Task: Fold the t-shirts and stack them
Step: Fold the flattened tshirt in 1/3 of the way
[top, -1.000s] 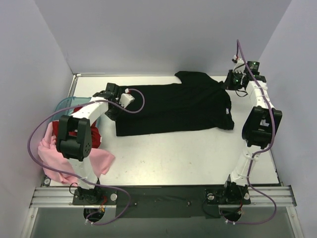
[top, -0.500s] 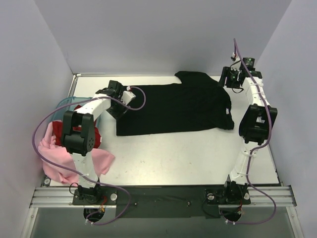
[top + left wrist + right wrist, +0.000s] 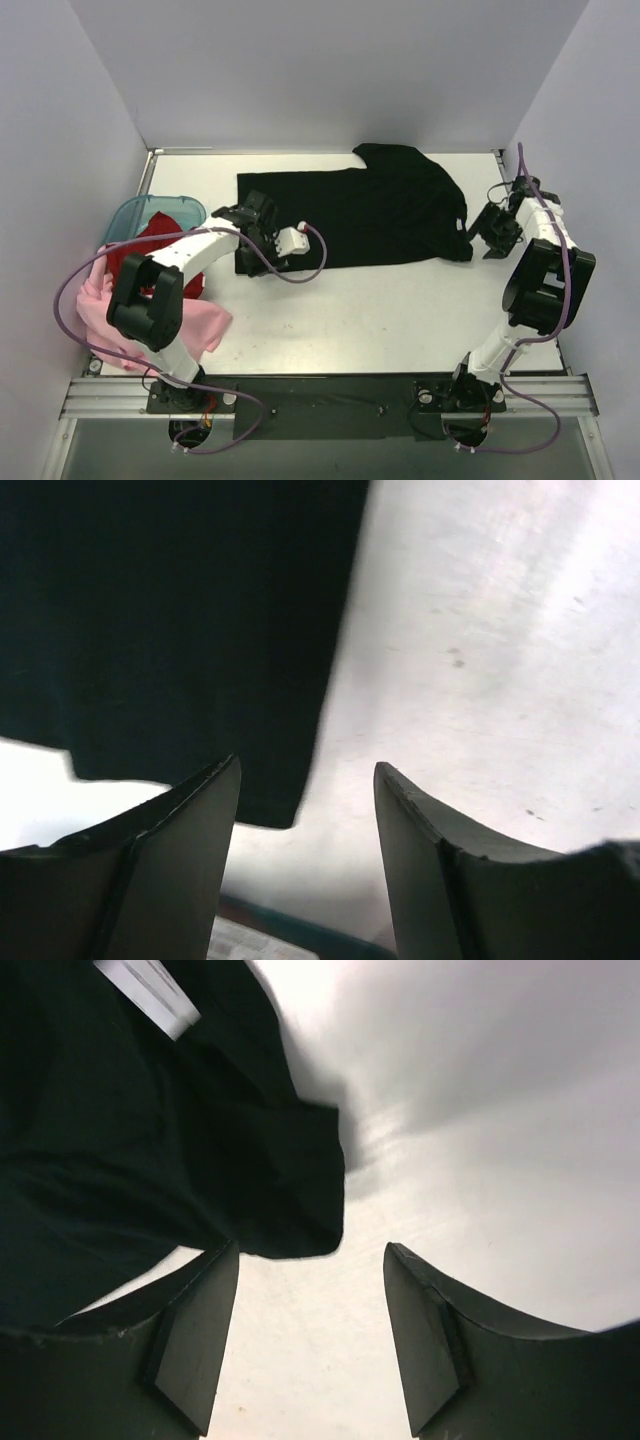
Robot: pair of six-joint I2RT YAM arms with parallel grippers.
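A black t-shirt (image 3: 370,212) lies spread flat across the back middle of the table. My left gripper (image 3: 256,246) hovers at the shirt's near left corner, open and holding nothing. In the left wrist view the gripper (image 3: 307,763) frames the black cloth (image 3: 170,620) corner and bare table. My right gripper (image 3: 483,237) is open beside the shirt's right sleeve. The right wrist view has the gripper (image 3: 312,1247) just short of the sleeve end (image 3: 290,1200). A red t-shirt (image 3: 150,250) sits in the teal tub, and a pink t-shirt (image 3: 195,322) spills from it onto the table.
The translucent teal tub (image 3: 135,210) stands at the left edge against the wall. A white neck label (image 3: 150,990) shows on the black shirt. Purple cables loop from both arms. White walls close in the back and both sides.
Both grippers went from shut to open. The left one moved from the shirt's far left edge to its near left corner. The right one came down from the far right corner to the sleeve.
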